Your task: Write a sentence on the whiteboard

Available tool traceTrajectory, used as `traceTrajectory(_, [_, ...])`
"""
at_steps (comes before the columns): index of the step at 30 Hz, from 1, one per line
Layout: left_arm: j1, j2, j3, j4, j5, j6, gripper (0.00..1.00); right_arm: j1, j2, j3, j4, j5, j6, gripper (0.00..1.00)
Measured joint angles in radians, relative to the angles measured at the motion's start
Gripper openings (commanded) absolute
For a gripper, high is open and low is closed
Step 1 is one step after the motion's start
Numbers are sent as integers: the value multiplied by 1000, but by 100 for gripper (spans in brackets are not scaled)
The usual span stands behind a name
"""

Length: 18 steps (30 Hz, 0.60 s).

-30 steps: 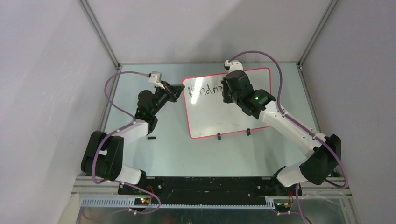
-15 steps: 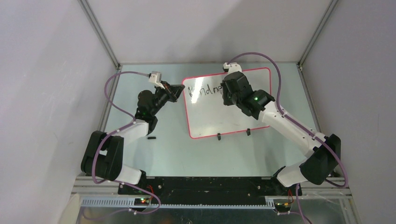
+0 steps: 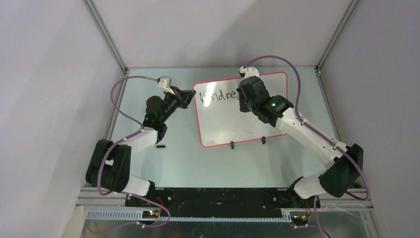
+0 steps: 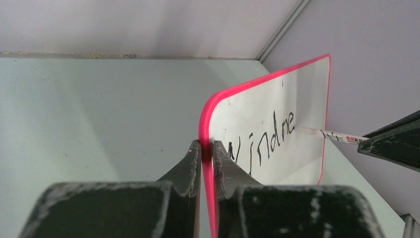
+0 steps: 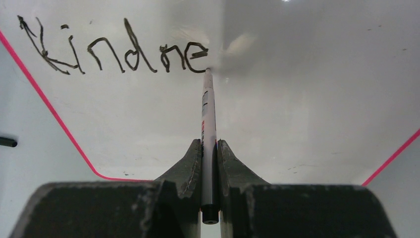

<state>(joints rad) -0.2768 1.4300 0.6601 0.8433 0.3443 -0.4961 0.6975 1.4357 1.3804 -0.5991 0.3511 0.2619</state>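
From above, the big shiny white whiteboard with a thin pink-red rim (image 3: 237,124) rests on the pale green table (image 3: 198,163), near the back, between the two arms. Two small black clip feet (image 3: 232,145) sit on its near edge. The left gripper (image 3: 188,97) is at the board's left edge, close to the far corner. The right gripper (image 3: 243,99) hangs over the far part of the board. The sentence (image 3: 217,96), black wobbly marker letters, runs along the far side, and the right gripper is just right of its end. A small black stick-shaped thing (image 3: 160,147) lies on the table by the left arm, apart from the board.

From the left wrist, the left gripper's jaws are pinched on the pink-red rim, one finger on each side, just below a rounded corner. The letters stand upright here. A thin white marker pen (image 4: 324,132) touches the board at the last letter.

From the right wrist, the right gripper's jaws are squeezed tight on the white marker pen. The pen's tip touches the board right at the bottom end of the last letter. The letters read "Kindne".
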Motion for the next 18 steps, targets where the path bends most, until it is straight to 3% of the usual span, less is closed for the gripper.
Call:
traceTrajectory(9, [-2,-5,0,0,1,0,0,-9,-77,-45,18,-11,-1,0])
traceTrajectory(18, [-2,-8,0,-8,0,9,0,-8,-259,-107,100,-108,-1,0])
